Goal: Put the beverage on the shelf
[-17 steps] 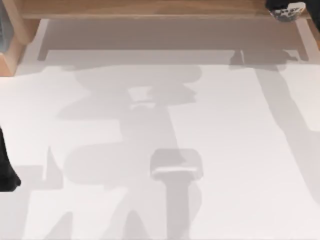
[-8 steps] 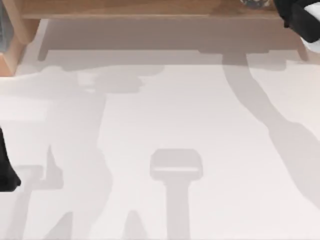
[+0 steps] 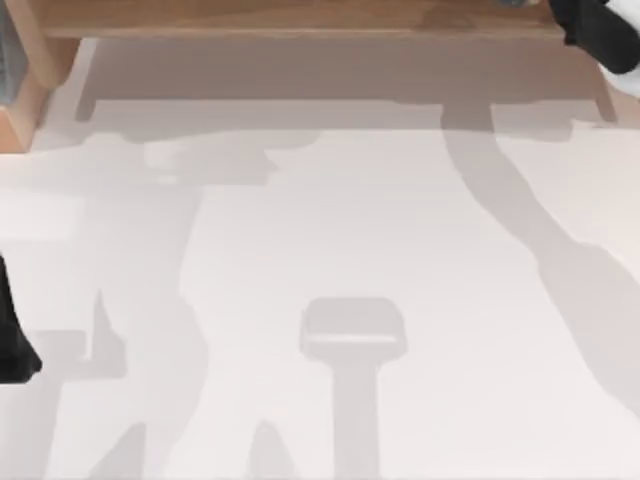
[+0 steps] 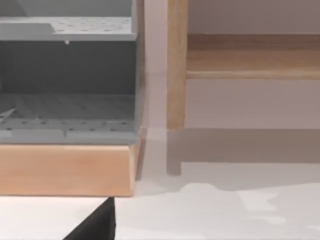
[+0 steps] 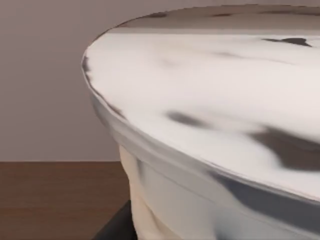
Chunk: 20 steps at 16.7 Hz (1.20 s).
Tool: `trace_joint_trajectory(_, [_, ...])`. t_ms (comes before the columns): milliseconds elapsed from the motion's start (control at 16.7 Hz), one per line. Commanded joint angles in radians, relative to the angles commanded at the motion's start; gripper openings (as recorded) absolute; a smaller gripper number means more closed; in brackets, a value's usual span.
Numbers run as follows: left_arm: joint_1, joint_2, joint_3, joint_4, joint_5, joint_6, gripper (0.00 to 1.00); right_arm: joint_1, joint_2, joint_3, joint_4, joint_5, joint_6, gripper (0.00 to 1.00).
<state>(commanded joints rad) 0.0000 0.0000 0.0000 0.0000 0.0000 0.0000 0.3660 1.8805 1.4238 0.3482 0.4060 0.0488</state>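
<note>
at the table's (image 3: 330, 250) left edge, the left arm (image 3: 12, 340) sits parked low, its wrist camera facing a grey rack (image 4: 67, 80) on a wooden base and the shelf's left upright (image 4: 176, 65); whether its fingers are spread or closed cannot be told. the shelf (image 3: 300, 18) runs along the table's far side, its long board bare across the middle. at far right, the right arm (image 3: 600, 30) reaches over the shelf's right end, its dark wrist angled in from the corner. its wrist camera looks from very close at the beverage (image 5: 210, 130), a white container with dark markings and a broad rimmed top, with brown board (image 5: 55, 200) beneath; whether it rests on that board or hangs just above cannot be told, nor whether the fingers pinch it or stand apart. the likely risk from here: so near the shelf's end, a tilted release or a brush from the wrist as it backs away could tip the beverage or nudge it off the edge.
</note>
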Motion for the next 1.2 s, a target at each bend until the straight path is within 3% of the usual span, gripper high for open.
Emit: trace_joint_trajectory(1200, [0.000, 0.000, 0.000, 0.000, 0.000, 0.000, 1.00, -0.027, 0.167, 0.103, 0.061, -0.027, -0.005, 0.00])
